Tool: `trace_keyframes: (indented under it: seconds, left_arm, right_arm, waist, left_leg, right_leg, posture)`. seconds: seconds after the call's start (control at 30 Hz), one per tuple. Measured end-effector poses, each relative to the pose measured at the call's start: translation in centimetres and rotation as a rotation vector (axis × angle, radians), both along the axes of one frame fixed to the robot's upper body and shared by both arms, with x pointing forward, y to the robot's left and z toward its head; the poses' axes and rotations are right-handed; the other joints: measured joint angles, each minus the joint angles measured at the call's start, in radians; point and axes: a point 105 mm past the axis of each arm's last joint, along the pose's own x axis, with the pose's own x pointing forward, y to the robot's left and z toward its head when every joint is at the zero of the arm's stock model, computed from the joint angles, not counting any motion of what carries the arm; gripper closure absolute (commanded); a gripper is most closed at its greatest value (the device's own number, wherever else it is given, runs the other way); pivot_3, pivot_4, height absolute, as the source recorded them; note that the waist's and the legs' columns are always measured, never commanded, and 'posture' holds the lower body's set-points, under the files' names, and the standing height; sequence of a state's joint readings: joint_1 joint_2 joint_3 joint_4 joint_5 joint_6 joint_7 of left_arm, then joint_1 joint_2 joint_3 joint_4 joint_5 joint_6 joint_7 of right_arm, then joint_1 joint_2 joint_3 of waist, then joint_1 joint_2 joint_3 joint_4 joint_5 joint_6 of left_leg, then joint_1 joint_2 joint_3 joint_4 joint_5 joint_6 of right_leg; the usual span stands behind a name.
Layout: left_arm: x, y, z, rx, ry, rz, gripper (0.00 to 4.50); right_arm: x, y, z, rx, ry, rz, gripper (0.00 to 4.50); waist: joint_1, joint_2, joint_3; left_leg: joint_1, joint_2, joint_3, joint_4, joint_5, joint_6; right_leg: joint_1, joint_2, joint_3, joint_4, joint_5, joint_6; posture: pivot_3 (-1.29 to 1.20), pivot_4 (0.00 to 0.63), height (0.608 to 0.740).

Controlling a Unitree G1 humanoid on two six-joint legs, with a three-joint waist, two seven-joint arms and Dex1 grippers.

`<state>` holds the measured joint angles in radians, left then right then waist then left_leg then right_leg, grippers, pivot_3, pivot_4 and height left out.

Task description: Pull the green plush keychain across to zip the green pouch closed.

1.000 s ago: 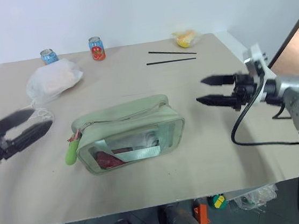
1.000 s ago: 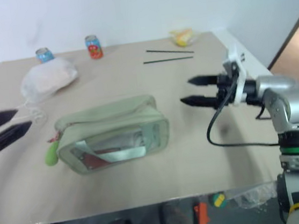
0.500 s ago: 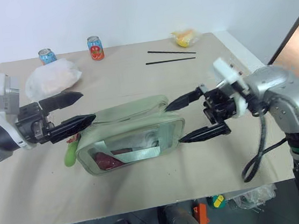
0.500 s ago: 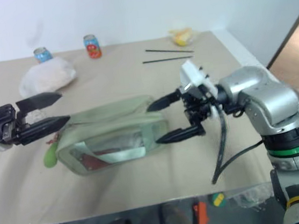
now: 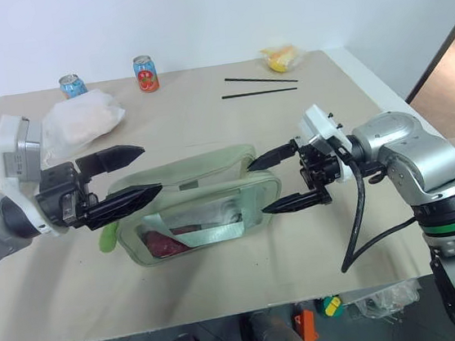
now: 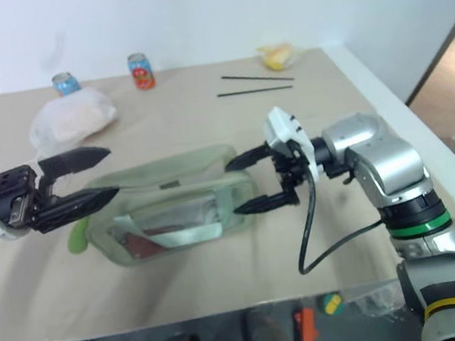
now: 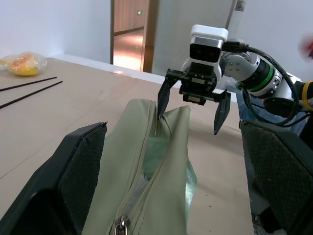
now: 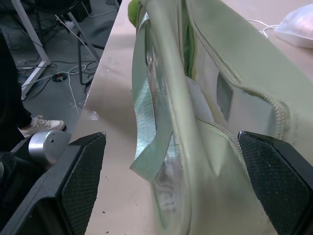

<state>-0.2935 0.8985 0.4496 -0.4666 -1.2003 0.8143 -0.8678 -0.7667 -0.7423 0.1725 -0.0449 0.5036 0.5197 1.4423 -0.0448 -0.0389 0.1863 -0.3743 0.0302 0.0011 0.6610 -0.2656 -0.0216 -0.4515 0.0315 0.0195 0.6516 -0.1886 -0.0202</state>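
Both grippers stand at the two ends of the green pouch [image 5: 198, 202], each with its fingers spread wide and nothing held. On the robot's left, the left gripper [image 5: 134, 177] points level toward the right, one finger above the pouch's top near the zipper's starting end, the other along its front upper edge. Opposite it, the right gripper [image 5: 277, 183] points leftward with its fingers straddling the pouch's far end, one at the top corner, one at the front corner; whether they touch the fabric cannot be told.

Lying on the table [image 5: 223, 278] with its long axis running left to right, the pouch has its zipper along the top and is still unzipped. Hanging off its left end, just below and behind the left gripper's fingers, is the green plush keychain [image 5: 107, 233], partly hidden by them.

So the left gripper is much the nearer to the keychain, which must travel rightward along the pouch's length; the right gripper looks placed to steady the far end.
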Motion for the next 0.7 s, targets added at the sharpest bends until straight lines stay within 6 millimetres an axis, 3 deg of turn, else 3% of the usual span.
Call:
trace_keyframes:
  seconds: [0.3, 0.37, 0.7]
  left_arm:
    - [-0.1, 0.0, -0.4, -0.012, 0.017, 0.026, 0.00]
    - [-0.1, 0.4, -0.3, -0.028, 0.017, 0.052, 0.00]
    - [-1.1, 4.4, 1.5, -0.137, -0.020, 0.215, 0.00]
  right_arm:
    - [-0.4, 0.0, -0.8, 0.007, 0.036, 0.017, 4.00]
    - [-0.5, 0.0, -0.9, 0.012, 0.047, 0.021, 4.48]
    - [-0.3, 0.0, -0.9, 0.031, 0.072, 0.031, 4.48]
  waist:
    - [0.000, 0.000, 0.000]
    - [0.000, 0.000, 0.000]
    - [-0.001, 0.000, 0.000]
  left_leg:
    - [0.000, 0.000, 0.000, 0.000, 0.000, 0.000]
    - [0.000, 0.000, 0.000, 0.000, 0.000, 0.000]
    - [0.001, 0.001, 0.000, 0.001, 0.000, 0.000]
  right_leg:
    - [0.000, 0.000, 0.000, 0.000, 0.000, 0.000]
    - [0.000, 0.000, 0.000, 0.000, 0.000, 0.000]
    - [0.000, 0.000, 0.000, 0.001, 0.000, -0.001]
  posture:
    - [0.00, 0.150, 0.740]
    - [0.00, 0.150, 0.740]
    - [0.00, 0.150, 0.740]
